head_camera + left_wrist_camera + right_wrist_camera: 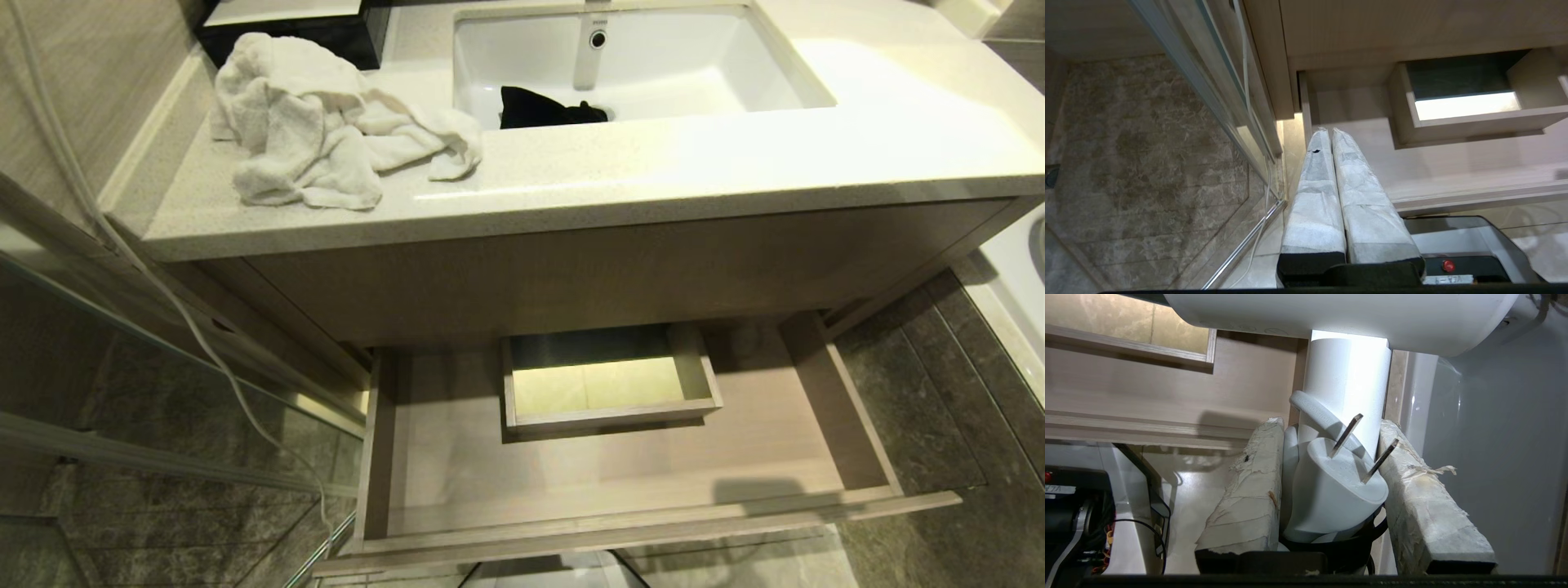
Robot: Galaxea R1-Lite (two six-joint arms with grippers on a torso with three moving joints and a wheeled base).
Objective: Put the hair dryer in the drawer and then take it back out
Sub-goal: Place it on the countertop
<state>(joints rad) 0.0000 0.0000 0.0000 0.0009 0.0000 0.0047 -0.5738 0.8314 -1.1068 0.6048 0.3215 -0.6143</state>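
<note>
- Right gripper (1331, 457) clamped on hair dryer (1347, 388) handle, plug wedged between the pads too; dryer not in head view, hangs beside the drawer's right side
- Drawer (620, 523) pulled out at 6 o'clock under counter, nothing in it, notch box at its 12
- Dryer looks light, rigid, smooth plastic, prob slippery; barrel-heavy end may swing, so grip handle near barrel
- Left gripper (1331, 134) pinched shut, idle by drawer's left edge

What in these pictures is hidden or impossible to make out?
- Hair dryer, right wrist view: barrel cut off by the top edge, so its grille is unseen; absent from the head view.
- Right gripper: outside the head view.
- Black item in the sink, head view: too dark to identify.
- Drawer front, head view: seen edge-on, its face hidden.
</note>
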